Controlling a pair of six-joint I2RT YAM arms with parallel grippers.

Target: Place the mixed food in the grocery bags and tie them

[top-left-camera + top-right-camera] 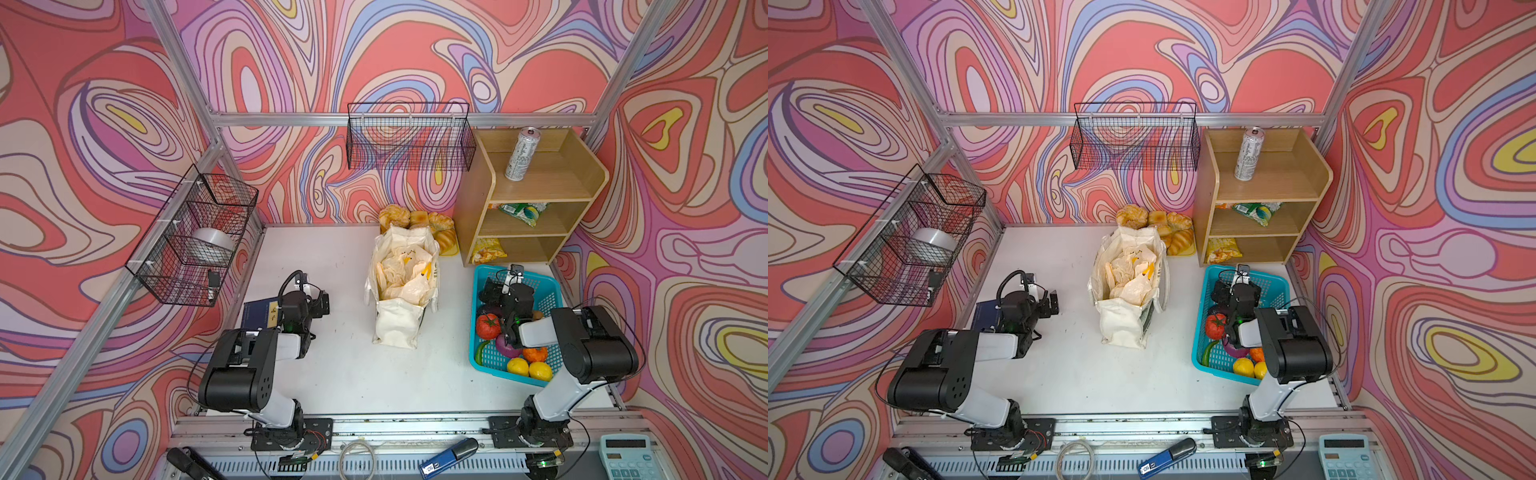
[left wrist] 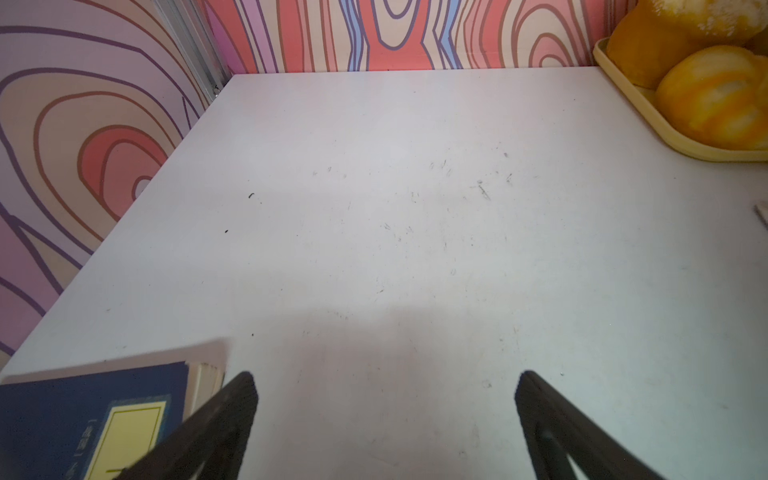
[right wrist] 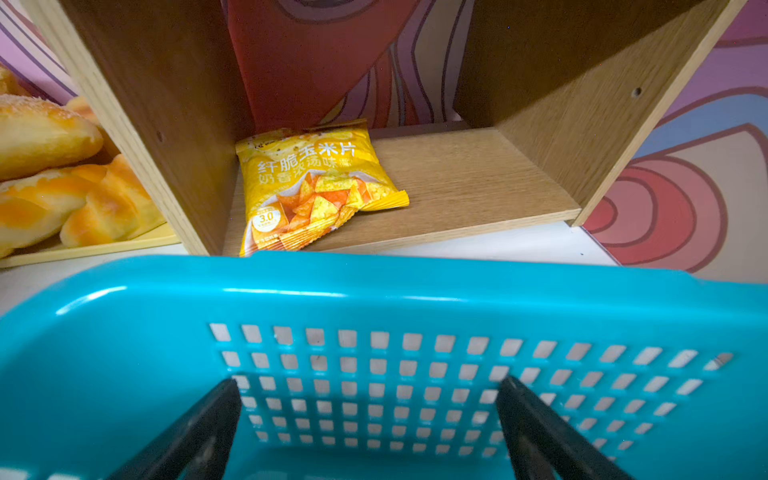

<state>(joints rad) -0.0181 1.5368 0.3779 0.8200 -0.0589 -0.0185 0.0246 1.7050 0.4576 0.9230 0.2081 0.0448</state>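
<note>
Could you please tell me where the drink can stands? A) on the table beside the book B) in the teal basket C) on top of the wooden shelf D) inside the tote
C: the can stands upright on the top board of the shelf.
</note>
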